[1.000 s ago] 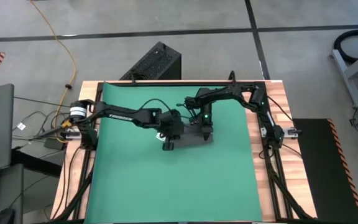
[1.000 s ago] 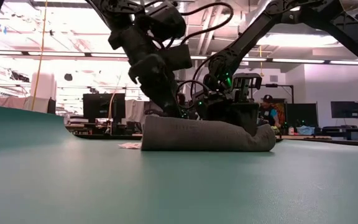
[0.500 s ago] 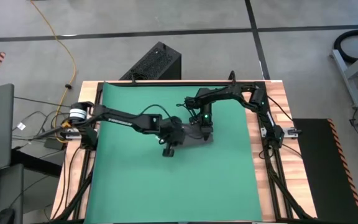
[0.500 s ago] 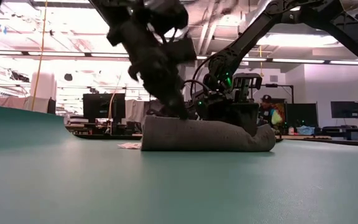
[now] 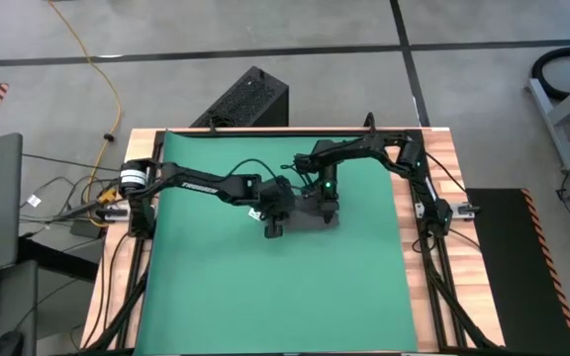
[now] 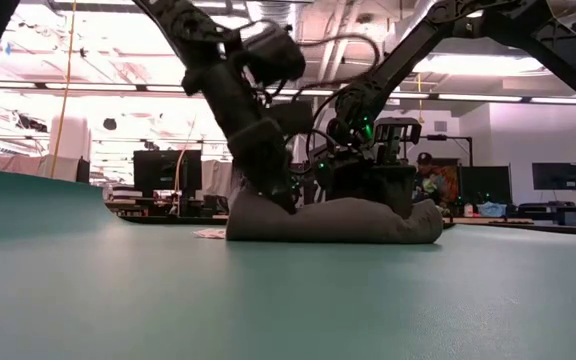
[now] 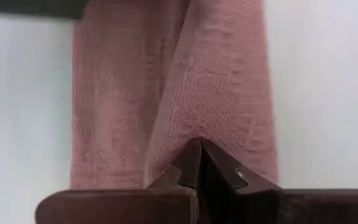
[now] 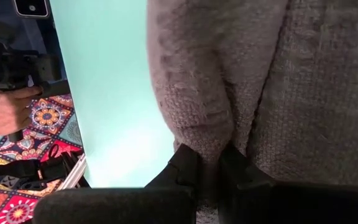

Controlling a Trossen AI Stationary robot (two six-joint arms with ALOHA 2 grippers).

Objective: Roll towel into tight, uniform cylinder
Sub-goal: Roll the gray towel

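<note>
Your left gripper [image 5: 274, 226] sits at one end of the towel [image 5: 307, 217], which lies rolled near the middle of the green mat [image 5: 206, 287]; the right gripper [image 5: 327, 210] is at the towel's other end. Level with the mat, both arms press down onto the roll. Your left wrist view shows the fingers pressed together, tips against the cloth. Your right fingers [image 8: 182, 165] pinch a fold of towel.
</note>
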